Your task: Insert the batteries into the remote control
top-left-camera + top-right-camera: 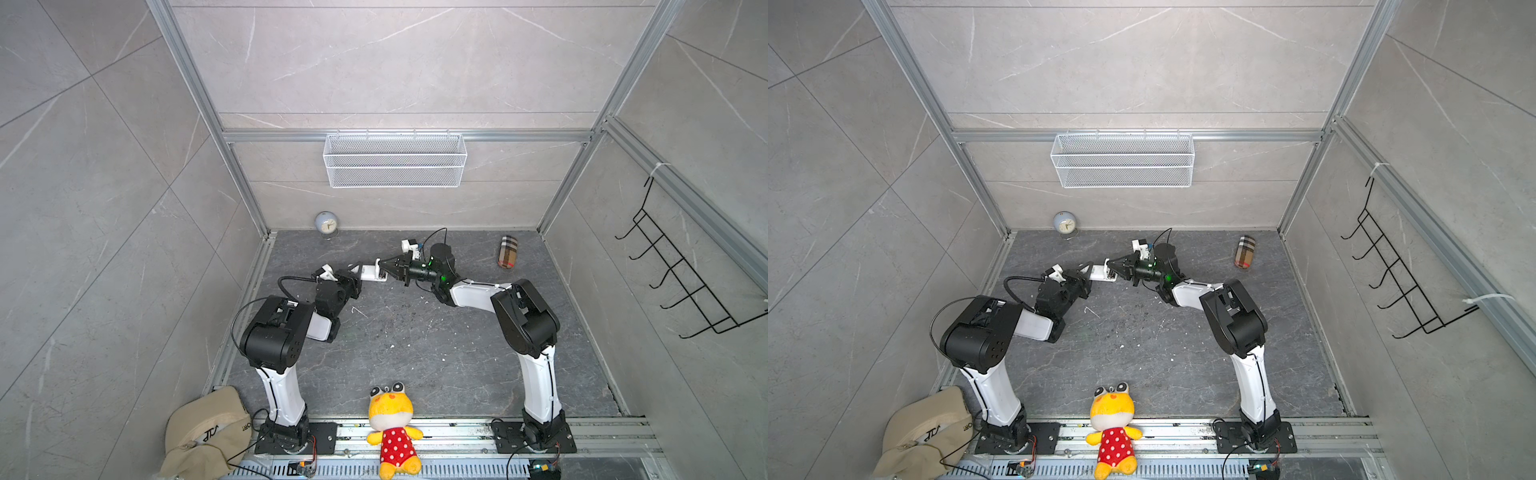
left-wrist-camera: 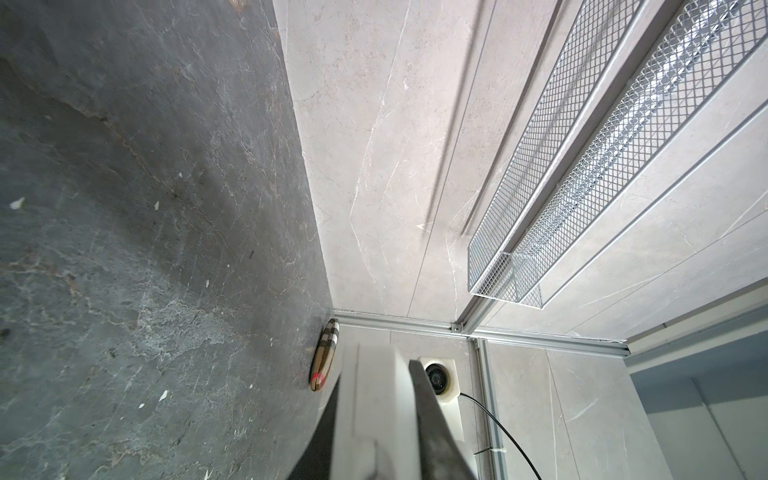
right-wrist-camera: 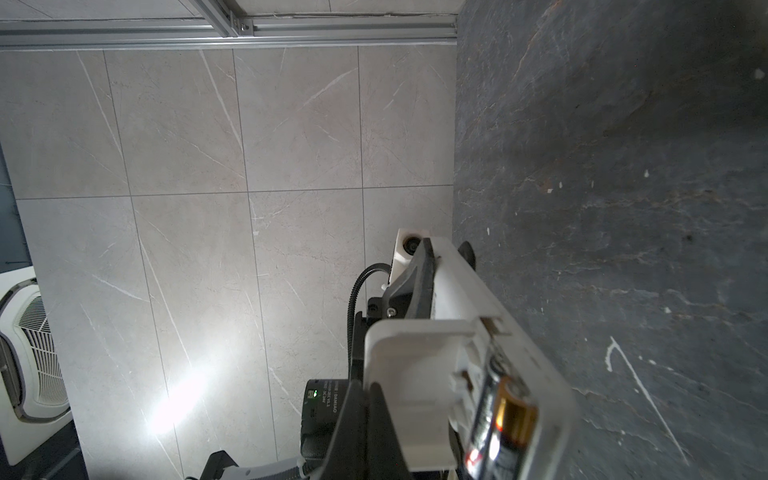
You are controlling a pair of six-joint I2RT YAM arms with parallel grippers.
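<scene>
White remote (image 1: 372, 274) clamped in left claw (image 1: 357, 274), battery (image 3: 505, 415) seated in open bay just beside right claw (image 3: 368, 392), shut, hold on cover (image 3: 415, 386) unclear; it should slide cover on square, no side load.

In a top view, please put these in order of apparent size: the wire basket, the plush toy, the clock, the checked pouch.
1. wire basket
2. plush toy
3. checked pouch and clock: they look about alike, so not ranked.
</scene>
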